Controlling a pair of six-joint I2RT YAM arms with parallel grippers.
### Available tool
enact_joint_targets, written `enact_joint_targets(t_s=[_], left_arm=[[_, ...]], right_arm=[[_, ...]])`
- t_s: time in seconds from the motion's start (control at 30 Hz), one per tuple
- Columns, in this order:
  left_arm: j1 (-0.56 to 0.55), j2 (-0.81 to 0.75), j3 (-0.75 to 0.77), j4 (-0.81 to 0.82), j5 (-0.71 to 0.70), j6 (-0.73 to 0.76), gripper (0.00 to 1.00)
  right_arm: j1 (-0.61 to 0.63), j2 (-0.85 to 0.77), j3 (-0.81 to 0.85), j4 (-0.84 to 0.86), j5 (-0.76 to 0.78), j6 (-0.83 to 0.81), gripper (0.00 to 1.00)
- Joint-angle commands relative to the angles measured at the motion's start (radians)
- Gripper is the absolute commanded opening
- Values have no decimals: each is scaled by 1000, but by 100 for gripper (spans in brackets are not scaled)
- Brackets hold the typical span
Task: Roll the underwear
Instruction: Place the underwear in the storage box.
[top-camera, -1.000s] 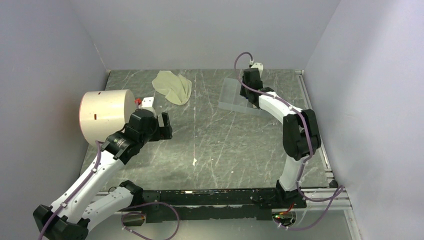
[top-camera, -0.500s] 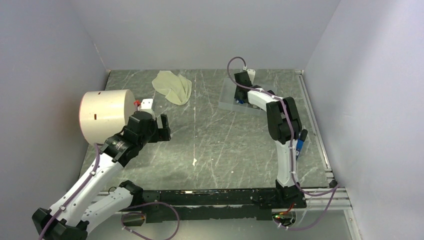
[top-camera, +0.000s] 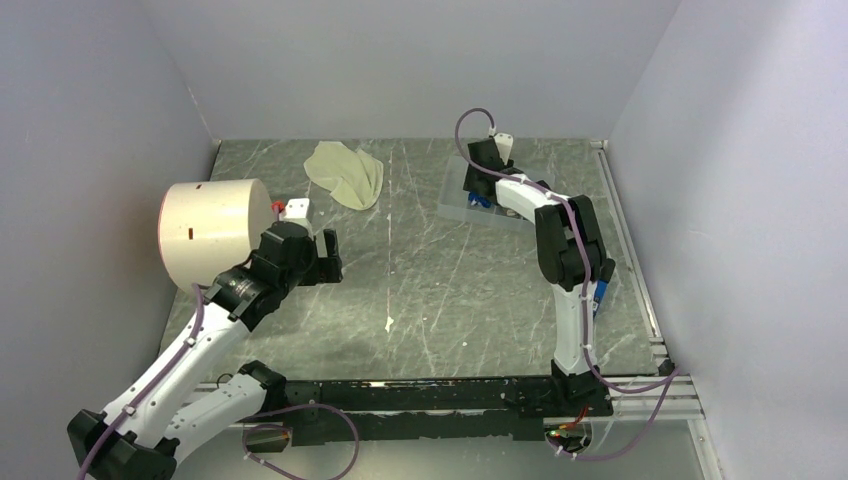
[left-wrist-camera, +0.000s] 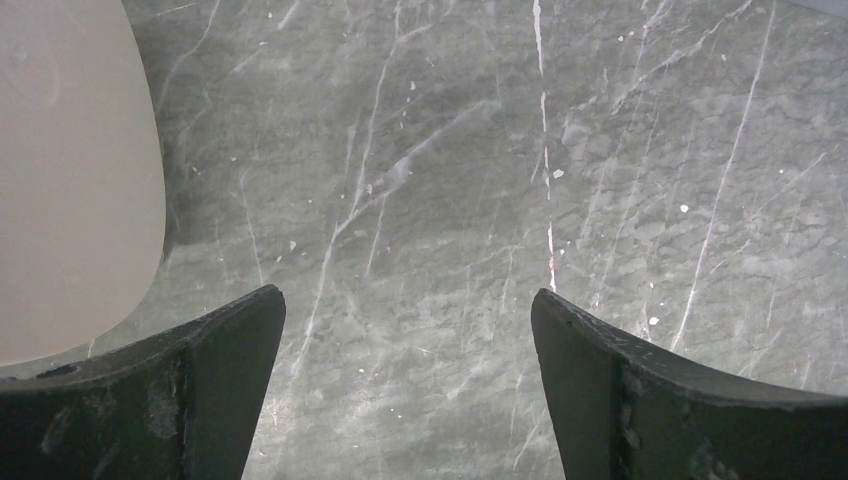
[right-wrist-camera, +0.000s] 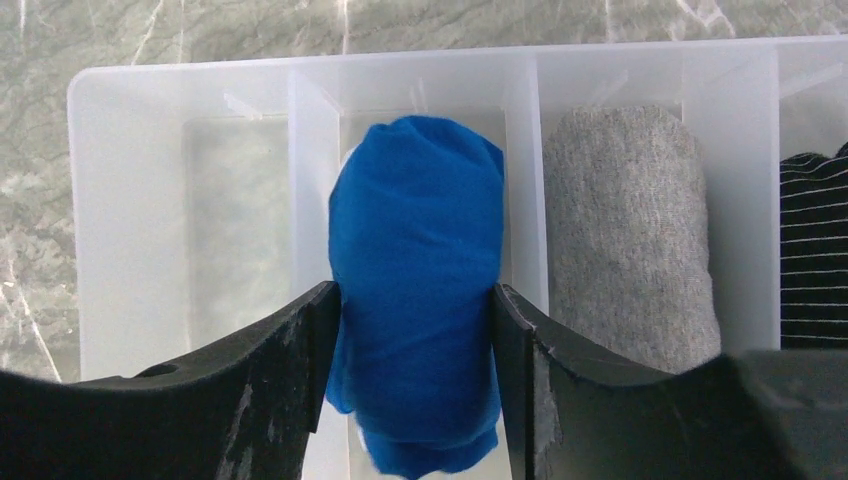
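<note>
Right tool (right-wrist-camera: 412, 300) has swung over the tray (right-wrist-camera: 130, 150), opening around soft blue roll (right-wrist-camera: 415, 200); left tool (left-wrist-camera: 405, 300) splayed.

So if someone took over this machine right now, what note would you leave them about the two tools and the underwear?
Right tool: opening around the rolled blue underwear, at a compartment of the clear tray, beside a grey roll.
Left tool: open, empty, above the table.
Cream underwear: lying unrolled at the table's far side.
Done: blue one rolled. Left: settle it in the tray, then roll the cream one.
</note>
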Motion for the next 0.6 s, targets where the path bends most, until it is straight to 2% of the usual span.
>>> enact_joint_targets(t_s=[0.0, 0.07, 0.27, 0.53, 0.57], left_arm=[[4, -12, -7, 21, -1, 13, 98], [4, -12, -7, 21, 0, 12, 98], [4, -7, -5, 17, -1, 11, 98], [4, -20, -8, 17, -13, 5, 98], [4, -19, -8, 16, -13, 4, 98]], right_arm=[[3, -63, 5, -39, 20, -18, 66], [5, -68, 10, -47, 19, -25, 70], [10, -98, 8, -41, -6, -47, 69], [11, -163, -48, 19, -20, -56, 46], [10, -159, -50, 20, -19, -57, 46]])
